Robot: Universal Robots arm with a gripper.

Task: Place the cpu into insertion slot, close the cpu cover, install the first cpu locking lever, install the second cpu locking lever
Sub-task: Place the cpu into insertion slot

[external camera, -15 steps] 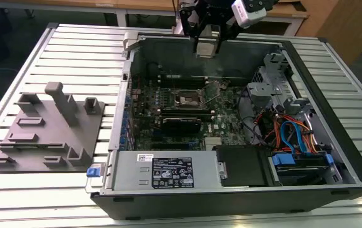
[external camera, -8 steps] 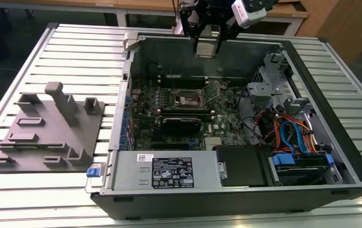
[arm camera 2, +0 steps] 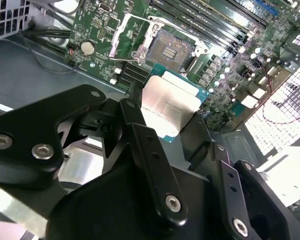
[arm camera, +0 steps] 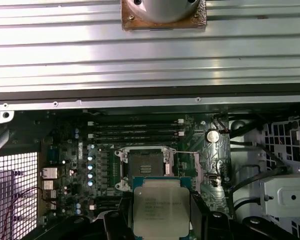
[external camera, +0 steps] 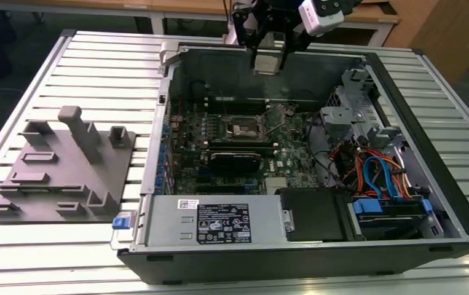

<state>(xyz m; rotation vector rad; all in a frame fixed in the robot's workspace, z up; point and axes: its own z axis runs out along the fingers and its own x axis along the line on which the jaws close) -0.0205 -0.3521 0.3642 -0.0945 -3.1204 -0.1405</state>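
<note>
My gripper [external camera: 268, 56] hangs above the back wall of the open computer case, shut on the cpu [external camera: 270, 49], a flat silver-grey square chip. In both wrist views the cpu [arm camera 2: 169, 106] [arm camera: 161, 206] sits between the black fingers [arm camera 2: 140, 135], its metal top facing the cameras. The insertion slot [external camera: 245, 126] [arm camera 2: 171, 47] [arm camera: 144, 165] lies on the green motherboard below, its dark socket bare. The cpu cover [arm camera 2: 126, 34], a silvery frame, stands swung open along one side of the slot. The cpu is well above the slot and not touching it.
The case [external camera: 431, 123] lies on its side on a slatted metal table. Long black memory slots [arm camera: 135, 131] run beside the socket. A power supply [external camera: 209, 221], a drive cage [external camera: 357, 110] and coloured cables [external camera: 378, 172] crowd the case. A grey fixture block [external camera: 62, 166] stands at the exterior view's left.
</note>
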